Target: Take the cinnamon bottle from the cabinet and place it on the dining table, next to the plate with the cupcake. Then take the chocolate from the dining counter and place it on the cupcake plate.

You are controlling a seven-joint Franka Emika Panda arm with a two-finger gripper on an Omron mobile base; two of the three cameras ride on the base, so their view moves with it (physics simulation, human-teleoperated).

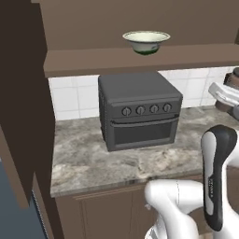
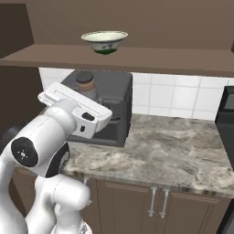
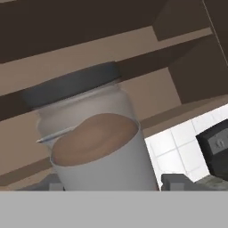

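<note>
The cinnamon bottle is a pale jar with a dark lid and brown powder inside. It stands between my two fingertips, and my gripper is shut on its lower body. From the right base view the cinnamon bottle is held up in the air in front of the toaster oven, above my white hand, with the gripper around it. At the right edge of the left base view the cinnamon bottle barely shows. The cupcake plate, chocolate and dining table are out of view.
A dark toaster oven stands on the stone counter against the tiled wall. A green-and-white bowl sits on the brown shelf above it. A dark appliance stands at the right end of the counter.
</note>
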